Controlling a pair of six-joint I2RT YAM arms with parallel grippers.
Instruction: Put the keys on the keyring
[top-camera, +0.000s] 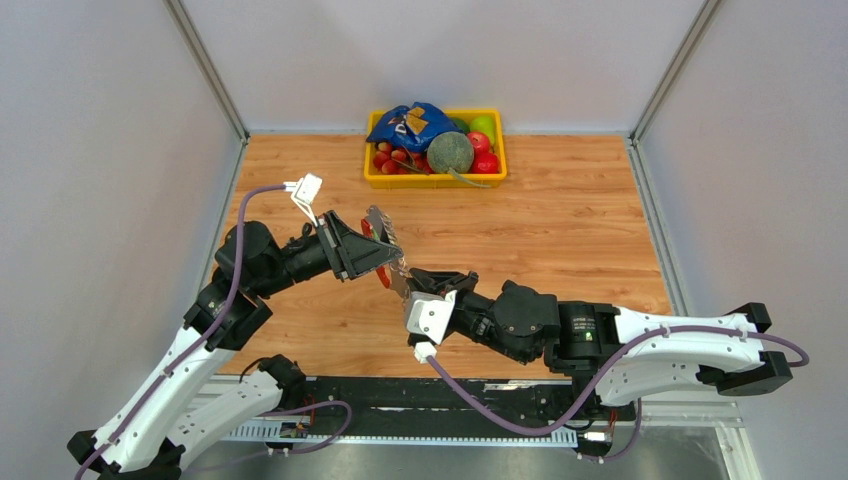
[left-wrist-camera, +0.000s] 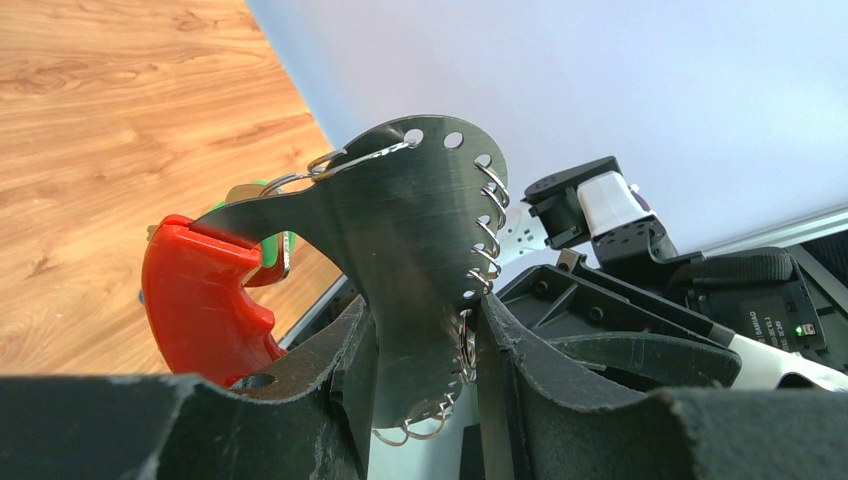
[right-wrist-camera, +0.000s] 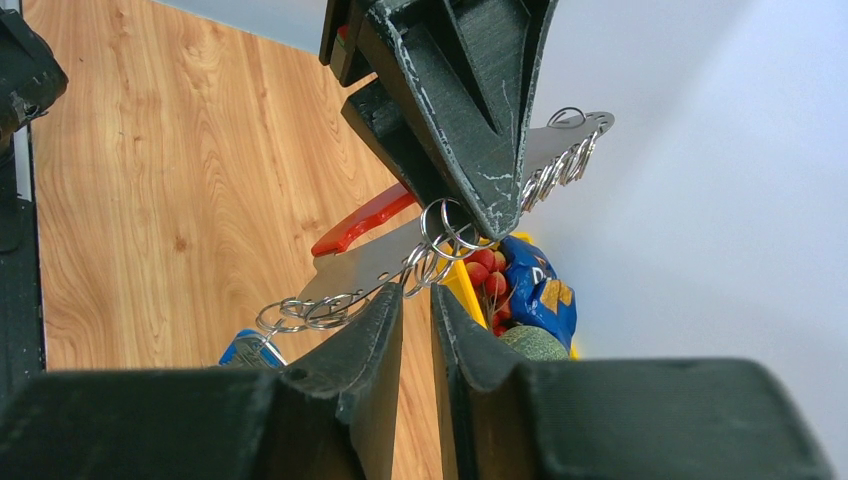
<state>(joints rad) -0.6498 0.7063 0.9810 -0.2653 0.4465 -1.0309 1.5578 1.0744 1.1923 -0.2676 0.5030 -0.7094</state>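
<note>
Holding: my left tool (left-wrist-camera: 425, 330) is clamped on the keyring (left-wrist-camera: 400, 200), gripping its grey plate (left-wrist-camera: 420, 260) mid-frame in the left wrist view. The red handle (left-wrist-camera: 200, 310) sticks out lower left. All of it is up off the bench (top-camera: 560, 230).
Right tool: my right tool (right-wrist-camera: 417, 295) is down to a narrow slit, tips right at the split rings (right-wrist-camera: 440, 235) under the plate edge, centre of the right wrist view. Can't tell if a ring is pinched or only touched.
Keys: one key (right-wrist-camera: 245, 350), blue head, sits low left in the right wrist view and looks hung from the ring cluster at the plate's end. Second key, green head, visible behind the red handle in the left wrist view.
Risk 1: closing beside a ring, not on it. Cause: thin wire rings, overlapped and free to swing, so a nudge flips them away.
Risk 2: catching two rings at once. Cause: they're stacked at that spot, so neither would open cleanly.
Risk 3: plate pivots in my left grip. Cause: flat, slick metal held over a small patch, and a pull from the right would lever it.
Risk 4: tool-on-tool contact. Cause: both tools crowd the same plate edge, centre of the top view.
Risk 5: hanging key swings and snags. Cause: any jerk on the plate.
Blind spot: the green key (left-wrist-camera: 287, 243) behind the red handle hides part of that end.
</note>
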